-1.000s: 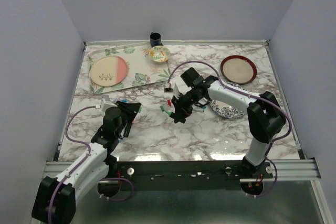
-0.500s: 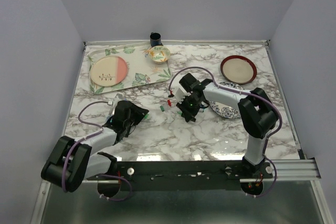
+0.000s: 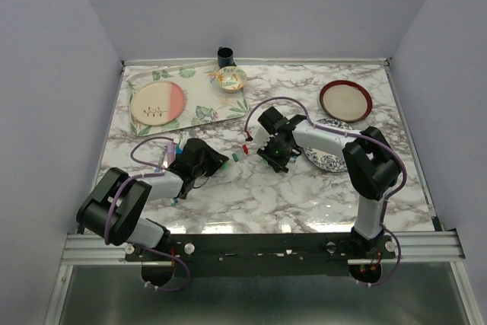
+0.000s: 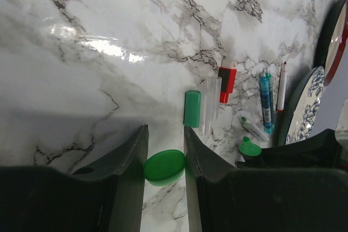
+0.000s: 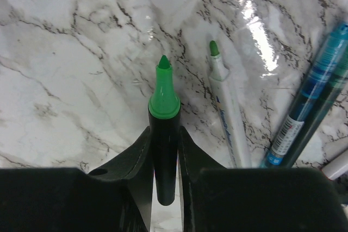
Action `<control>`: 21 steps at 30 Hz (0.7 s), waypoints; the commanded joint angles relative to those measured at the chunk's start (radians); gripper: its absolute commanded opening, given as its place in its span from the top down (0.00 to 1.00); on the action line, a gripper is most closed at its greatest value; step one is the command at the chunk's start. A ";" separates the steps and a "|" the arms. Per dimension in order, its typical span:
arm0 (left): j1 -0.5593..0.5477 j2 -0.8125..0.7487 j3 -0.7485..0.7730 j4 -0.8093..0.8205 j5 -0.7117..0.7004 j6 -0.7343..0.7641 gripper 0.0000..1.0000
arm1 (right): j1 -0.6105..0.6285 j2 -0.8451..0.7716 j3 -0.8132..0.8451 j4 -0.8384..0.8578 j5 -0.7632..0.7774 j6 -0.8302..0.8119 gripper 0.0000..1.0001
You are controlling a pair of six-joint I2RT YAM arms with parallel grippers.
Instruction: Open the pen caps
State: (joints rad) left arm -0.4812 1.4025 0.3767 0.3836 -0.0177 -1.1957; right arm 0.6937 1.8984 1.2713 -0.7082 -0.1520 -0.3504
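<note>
My left hand (image 4: 165, 130) is clamped on a green cap (image 4: 165, 167). Both fingers press its sides, and its round end faces my wrist camera. That hand lies low, left of the middle of the counter (image 3: 251, 195), reaching toward the right edge.

My right hand (image 5: 164, 130) is about the middle of the counter, opening around the black body of a highlighter (image 5: 164, 107). My fingers stand open on both sides of it, and its bare green tip sticks out past them.

Just ahead of my left hand a second green cap (image 4: 192, 108) lies on its side on the counter. It is right beside a clear tube-like piece (image 4: 209, 104) that I cannot make out. A red cap (image 4: 227, 78) lies just beyond those.

Beside the highlighter lies a white pen (image 5: 224, 96) with a small green tip showing. Two blue pens (image 5: 312, 101) lie side by side next to it, and a thin red-tipped pen (image 4: 281, 86) is close by them. All of these are near a blue-patterned plate (image 3: 331, 161) on the side toward the right edge.

At the far left corner a leaf-print mat (image 3: 205, 110) carries a pink and cream plate (image 3: 157, 102). A small bowl (image 3: 230, 78) sits at the mat's far right corner, with a dark cup (image 3: 226, 56) behind it at the far edge. A red-rimmed plate (image 3: 345, 100) sits toward the far right corner.
</note>
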 commanded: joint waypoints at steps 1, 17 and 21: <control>-0.013 0.070 0.028 0.011 -0.021 0.015 0.78 | -0.023 0.041 -0.010 0.018 0.146 -0.016 0.71; -0.022 0.066 0.041 -0.011 -0.025 0.019 0.50 | -0.049 -0.015 -0.010 0.032 0.193 -0.022 0.59; -0.023 0.043 0.041 -0.020 -0.030 0.022 0.46 | -0.054 -0.048 -0.010 0.033 0.195 -0.022 0.54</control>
State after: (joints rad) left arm -0.4999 1.4635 0.4191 0.4286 -0.0181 -1.1961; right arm 0.6510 1.8904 1.2713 -0.6960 -0.0105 -0.3588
